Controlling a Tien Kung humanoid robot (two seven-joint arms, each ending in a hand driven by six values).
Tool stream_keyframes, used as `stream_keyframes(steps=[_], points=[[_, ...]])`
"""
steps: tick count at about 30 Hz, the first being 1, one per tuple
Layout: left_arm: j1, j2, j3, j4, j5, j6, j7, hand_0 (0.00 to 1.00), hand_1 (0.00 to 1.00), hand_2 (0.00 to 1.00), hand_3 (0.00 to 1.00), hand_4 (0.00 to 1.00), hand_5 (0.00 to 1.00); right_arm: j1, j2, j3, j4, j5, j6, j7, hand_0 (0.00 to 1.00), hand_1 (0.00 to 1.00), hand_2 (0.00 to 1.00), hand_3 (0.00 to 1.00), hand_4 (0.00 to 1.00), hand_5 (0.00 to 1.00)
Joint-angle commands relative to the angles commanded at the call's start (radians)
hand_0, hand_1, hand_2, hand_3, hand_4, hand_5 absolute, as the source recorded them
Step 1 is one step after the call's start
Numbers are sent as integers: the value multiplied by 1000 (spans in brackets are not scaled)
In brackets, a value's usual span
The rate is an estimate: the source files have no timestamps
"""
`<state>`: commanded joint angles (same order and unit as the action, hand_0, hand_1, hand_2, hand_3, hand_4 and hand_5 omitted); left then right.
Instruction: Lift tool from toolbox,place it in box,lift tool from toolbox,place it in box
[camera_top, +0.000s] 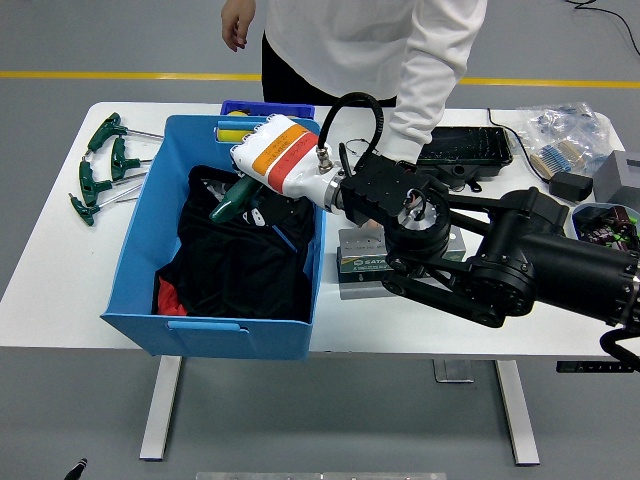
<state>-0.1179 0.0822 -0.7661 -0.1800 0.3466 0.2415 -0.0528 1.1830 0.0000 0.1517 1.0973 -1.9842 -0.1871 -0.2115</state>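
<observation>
My right arm reaches across the table from the right, and its hand (252, 208) is inside the blue box (140, 240), just above the black cloth (240, 265) lying in it. The fingers are curled on a green-handled T-wrench (227, 206); its shaft (284, 238) points down to the right over the cloth. The grey tool stand (362, 264) sits right of the box, mostly hidden behind my arm. A person stands at the far side, one sleeve (420, 90) reaching down behind my arm; that hand is hidden.
Several green T-handle wrenches (100, 165) lie on the table left of the box. A small blue bin (250, 105) stands behind the box. A black case (465, 145), bags of parts (570, 135) and small boxes (610, 205) are at the right.
</observation>
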Motion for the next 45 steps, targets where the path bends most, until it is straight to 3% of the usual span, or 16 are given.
stream_keyframes(steps=[1,6,7,12,13,23,30,31,36,37,42,43,45], points=[[0,1,-3,0,4,1,1,833,862,882,778,751,616,4,0,-4,-7,2,6,0,295,336,447,490,799,439],[0,2,-8,0,12,2,3,833,862,882,778,751,616,16,0,-13,-18,3,41,7,295,336,447,490,799,439],[0,2,-9,0,14,2,3,833,863,880,771,747,613,18,0,-13,-18,3,49,10,761,708,755,598,870,457],[2,1,-20,0,27,4,5,833,863,880,771,747,613,19,0,-12,-16,15,73,26,761,708,755,598,870,457],[2,1,-23,0,30,4,6,833,863,881,771,747,611,18,0,-11,-16,16,74,27,865,822,864,806,891,460],[3,-1,-27,0,32,4,6,832,863,880,767,744,608,-13,-2,35,-30,30,101,24,888,834,872,827,894,460],[8,-3,-28,0,25,4,5,831,863,880,766,742,607,-27,-71,51,-64,37,147,24,892,832,864,813,902,475],[9,-3,-27,0,25,4,6,831,863,879,764,742,607,-29,-84,53,-69,40,157,24,880,791,801,632,903,494],[12,-4,-31,0,31,4,8,831,863,879,764,742,607,-33,-126,61,-78,54,175,30,880,791,801,632,903,494],[12,-3,-31,0,31,4,8,831,861,879,763,741,606,-35,-131,63,-78,55,178,31,866,716,724,492,921,523],[15,-4,-43,0,42,5,9,831,861,879,763,741,606,-44,-147,71,-76,60,200,29,866,716,724,492,921,523],[15,-4,-44,0,44,5,9,830,860,876,763,741,606,-46,-148,71,-73,62,201,30,856,660,665,430,930,541],[15,-5,-45,0,44,5,9,830,860,876,763,741,606,-51,-153,71,-66,67,206,38,856,660,665,430,930,541]])
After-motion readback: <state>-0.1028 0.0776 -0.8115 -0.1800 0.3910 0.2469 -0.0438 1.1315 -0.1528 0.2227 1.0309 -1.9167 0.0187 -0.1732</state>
